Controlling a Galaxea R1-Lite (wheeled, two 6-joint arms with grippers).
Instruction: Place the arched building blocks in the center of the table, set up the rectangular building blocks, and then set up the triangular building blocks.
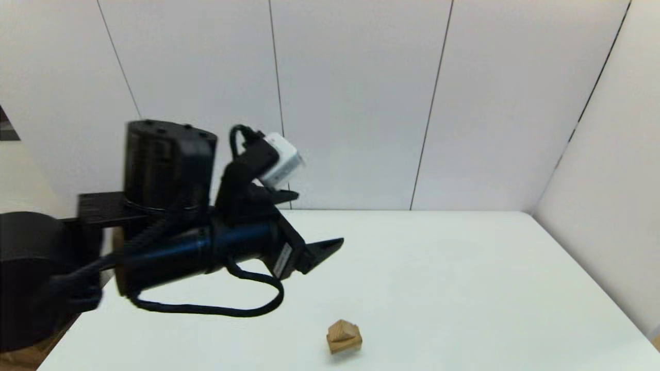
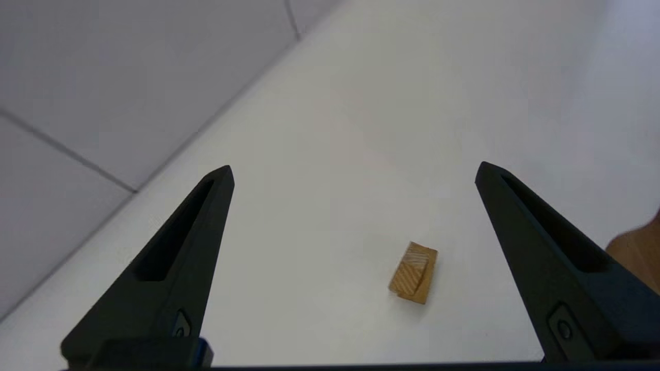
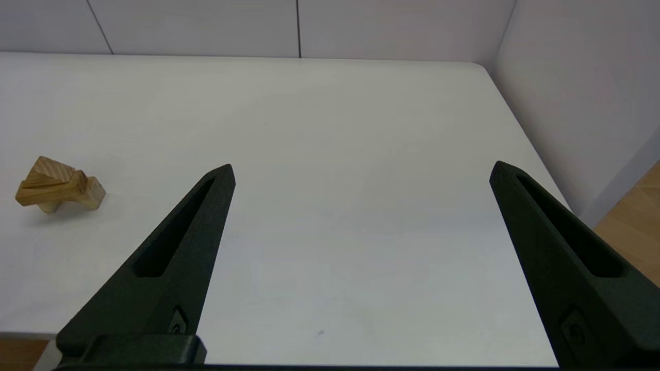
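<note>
Head view: blocks stacked [image 1: 344, 336] on the table [image 1: 464, 288]; left hand [image 2: 353, 172] released, should retreat without brushing the stack.

Head and both wrist views share the table [image 1: 464, 268].

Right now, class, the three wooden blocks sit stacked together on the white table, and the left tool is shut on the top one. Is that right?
Not quite. The blocks are stacked together on the white table, but the left tool is open and holds nothing; it hangs above the table, apart from the stack. The left wrist view shows this.
</note>
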